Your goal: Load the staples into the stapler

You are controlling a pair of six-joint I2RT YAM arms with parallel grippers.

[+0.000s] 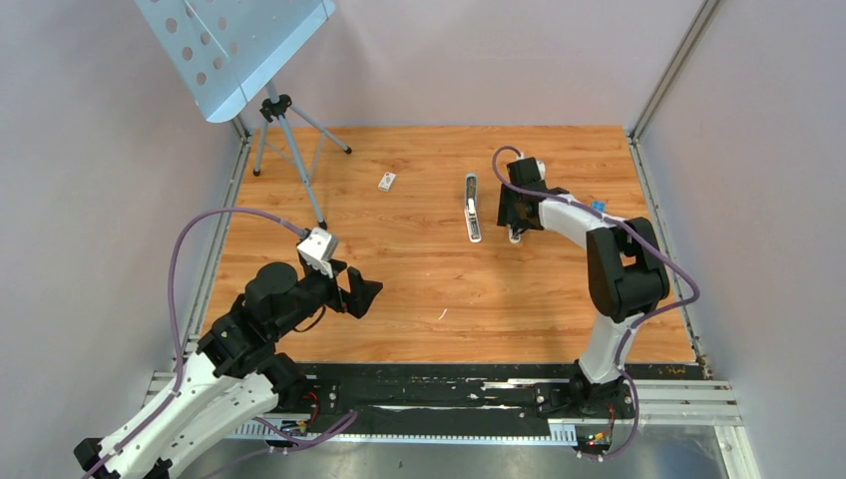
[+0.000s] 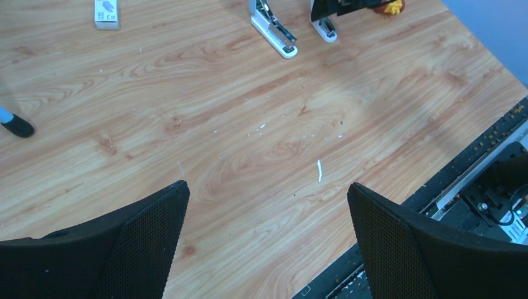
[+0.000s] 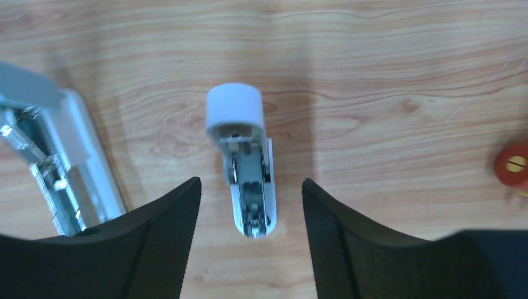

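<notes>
The right claw (image 1: 514, 224) (image 3: 250, 181) stands wide open, pointing down at the tabletop (image 1: 419, 279). One black finger (image 3: 159, 243) is on each side of a small white stapler-like piece (image 3: 240, 115) (image 1: 515, 238), with wood showing between the piece and each finger. That piece has a rounded white cap at its far end and a short metal part over a white base. It lies in the far half of the table, somewhat nearer the right edge than the left. Just beside it on the left edge's side, apart from it, lies the stapler (image 1: 472, 210) (image 3: 87, 168) (image 2: 274, 30). Its pale grey-blue top is swung open and its metal inner channel is bare above the white base. It lies lengthwise from far to near, just right of the middle of the far half. Farther toward the left edge, nearer the far edge, is a small white box (image 1: 387, 181) (image 2: 106, 12). A colourful brick piece (image 3: 512, 165) sits toward the right edge, beyond the arm. The left claw (image 1: 364, 292) (image 2: 268, 187) is likewise open and holds nothing, held over the near left part of the table, well apart from the stapler. A thin white sliver (image 2: 319, 169) lies on the wood ahead of it. By the far left corner stands a tripod (image 1: 284, 130) bearing a perforated metal panel (image 1: 234, 45).
</notes>
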